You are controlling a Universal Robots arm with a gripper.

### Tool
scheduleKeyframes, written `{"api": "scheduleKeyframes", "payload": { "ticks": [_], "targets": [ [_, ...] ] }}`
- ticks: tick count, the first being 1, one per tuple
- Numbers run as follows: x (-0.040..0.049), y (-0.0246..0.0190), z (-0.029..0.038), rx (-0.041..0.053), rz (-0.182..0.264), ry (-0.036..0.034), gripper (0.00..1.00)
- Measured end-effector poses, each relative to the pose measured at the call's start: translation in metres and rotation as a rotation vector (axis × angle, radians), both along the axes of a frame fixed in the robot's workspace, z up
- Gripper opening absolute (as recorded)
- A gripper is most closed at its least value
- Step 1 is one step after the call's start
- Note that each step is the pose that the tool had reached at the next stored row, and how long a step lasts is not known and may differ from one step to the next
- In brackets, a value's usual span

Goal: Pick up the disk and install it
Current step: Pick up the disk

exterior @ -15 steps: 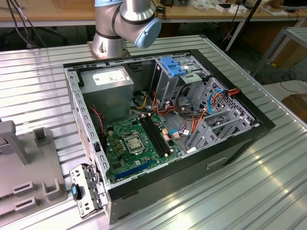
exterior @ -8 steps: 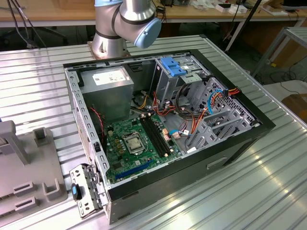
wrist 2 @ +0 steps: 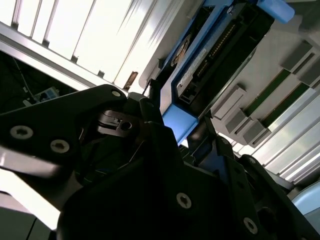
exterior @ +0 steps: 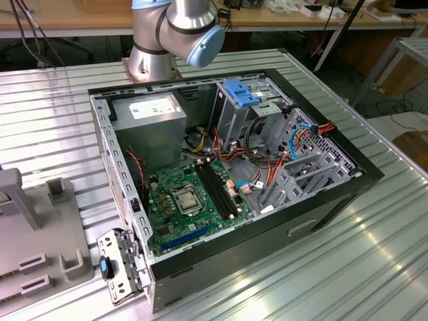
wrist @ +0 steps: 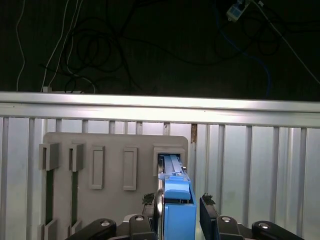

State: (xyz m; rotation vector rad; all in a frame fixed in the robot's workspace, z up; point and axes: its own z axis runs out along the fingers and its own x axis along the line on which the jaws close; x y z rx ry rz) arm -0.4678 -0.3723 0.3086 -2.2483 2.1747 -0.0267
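**At the rack, gripper around the disk, nothing in the tower yet**

In the end slot of a pale grey slotted plastic rack (wrist: 115,145), standing on its edge: the disk (wrist: 176,172), a flat grey metal drive framed by a bright blue plastic carrier rail. Probably parked upright to leave both broad sides free for a grip, with the slot keeping it square.

Around its near end in both wrist views: the black gripper (wrist: 177,205) (wrist 2: 180,125), lined up along the drive's length, presumably to bear on the flat sides and not on the rail's ends. Cannot tell whether clamped on the disk (wrist 2: 210,55) or merely set around it. No sign of lift either, with the far end seemingly seated in its slot.

In the exterior view, beside the rack (exterior: 40,221) toward the exterior view's right, on the same ribbed aluminium table top (exterior: 321,281): an open black and grey metal computer tower (exterior: 254,251). Laid on its side with the cover off, presumably to expose the grey perforated metal drive cage (exterior: 314,167) and the loose orange and blue cables (exterior: 294,144) around it. A likely home for the drive, to judge by its shape. Behind the tower, the silver and pale blue arm (exterior: 177,27), bolted to the table.

Installing not begun, judged from the disk's place at the rack.
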Motion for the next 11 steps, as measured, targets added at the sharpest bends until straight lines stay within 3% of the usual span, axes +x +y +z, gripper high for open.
{"api": "scheduleKeyframes", "payload": {
  "ticks": [4,6,7,11],
  "targets": [
    [0.0,0.0002,0.0,0.0,0.0,-0.0001,0.48],
    [0.0,0.0003,0.0,-0.0001,0.0,0.0001,0.46],
    [0.0,0.0005,0.0,0.0,0.0,-0.0001,0.39],
    [0.0,-0.0005,0.0,0.0,0.0,0.0001,0.39]
  ]
}}
